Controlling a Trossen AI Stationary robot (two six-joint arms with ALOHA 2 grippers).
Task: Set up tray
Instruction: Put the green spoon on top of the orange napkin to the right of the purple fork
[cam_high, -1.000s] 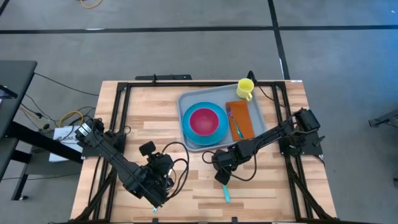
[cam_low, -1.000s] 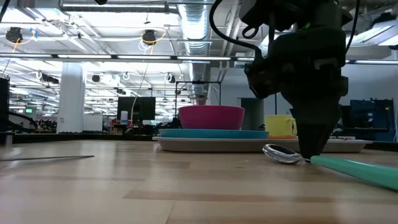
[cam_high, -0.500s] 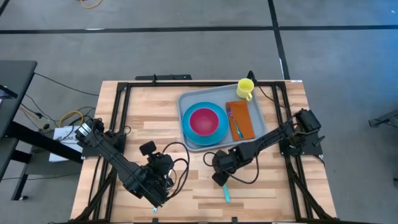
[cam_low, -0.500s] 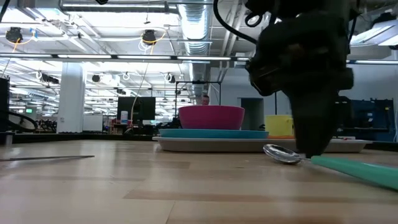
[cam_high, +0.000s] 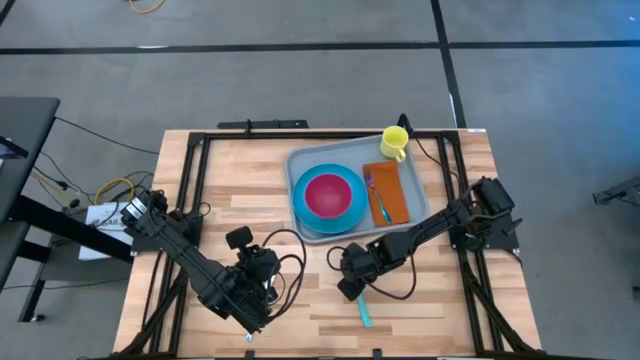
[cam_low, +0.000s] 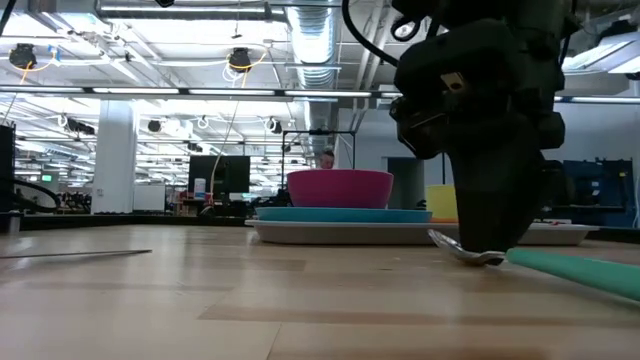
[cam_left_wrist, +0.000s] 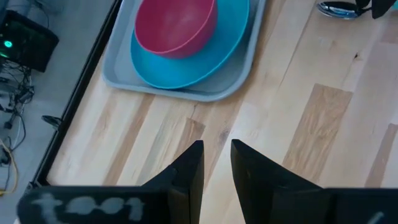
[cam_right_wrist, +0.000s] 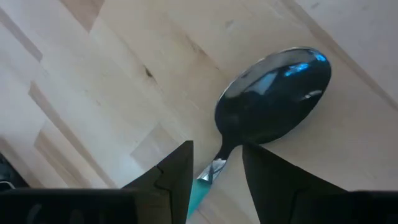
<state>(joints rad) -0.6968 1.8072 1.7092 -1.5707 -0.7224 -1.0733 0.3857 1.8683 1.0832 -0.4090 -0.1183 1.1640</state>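
The pale grey-blue tray (cam_high: 300, 158) lies at the table's far middle. It carries the blue plate (cam_high: 303, 215) with a pink bowl (cam_high: 330, 193), and an orange napkin (cam_high: 392, 195) with a fork on it. A yellow cup (cam_high: 394, 143) stands at the tray's far right corner. A spoon (cam_right_wrist: 273, 93) with a teal handle (cam_high: 363, 308) lies on the wood near the tray. My right gripper (cam_right_wrist: 216, 149) is low over it and open, one finger on each side of the spoon's thin neck (cam_right_wrist: 221, 155). My left gripper (cam_left_wrist: 217, 149) waits left of it, open by a narrow gap. My right gripper comes at the spoon from above, pointing down, with its fingers (cam_right_wrist: 177, 168) across the neck where the metal bowl meets the teal handle. A gap shows on both sides of the neck, so I cannot tell whether a finger touches it. The spoon lies on the table.
Bare wood stretches across the near and left parts of the table (cam_high: 210, 200). Black frame rails run along the left, right and far edges. The left arm and its cable sit at the near left (cam_high: 215, 285).
My right gripper has shifted a little toward the table's near edge. In the low view the spoon's bowl now sits slightly tilted and shifted.
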